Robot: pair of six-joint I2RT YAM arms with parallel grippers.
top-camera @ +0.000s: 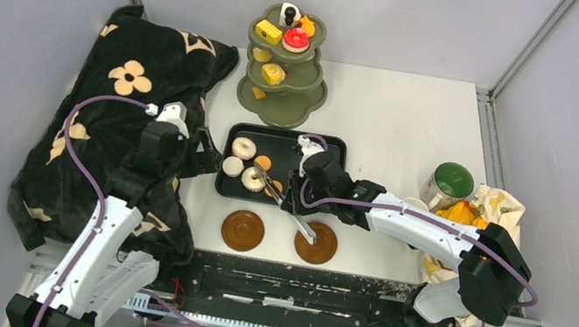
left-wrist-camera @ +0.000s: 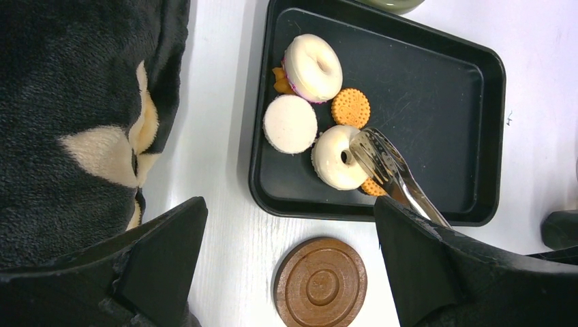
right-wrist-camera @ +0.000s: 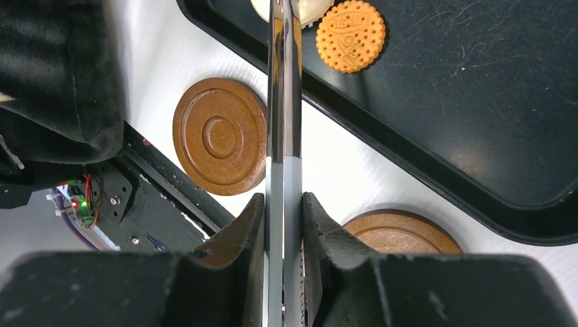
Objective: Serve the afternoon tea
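The right arm stretched leftward across the table, its right gripper (right-wrist-camera: 283, 204) clenched on the metal tongs (right-wrist-camera: 283, 102), whose tips lay on a white donut (left-wrist-camera: 332, 163) in the black tray (left-wrist-camera: 436, 102). The left gripper (left-wrist-camera: 290, 210) hung beside the tray, fingers spread, holding nothing. Two brown saucers (top-camera: 243, 230) sat just before the tray, and the stand (top-camera: 279, 98) stood behind it.

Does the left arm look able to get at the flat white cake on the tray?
Probably yes: the left pincer is open and empty beside the tray, nothing lies over the flat white cake, and the tongs held by the right pincer touch the neighbouring donut.
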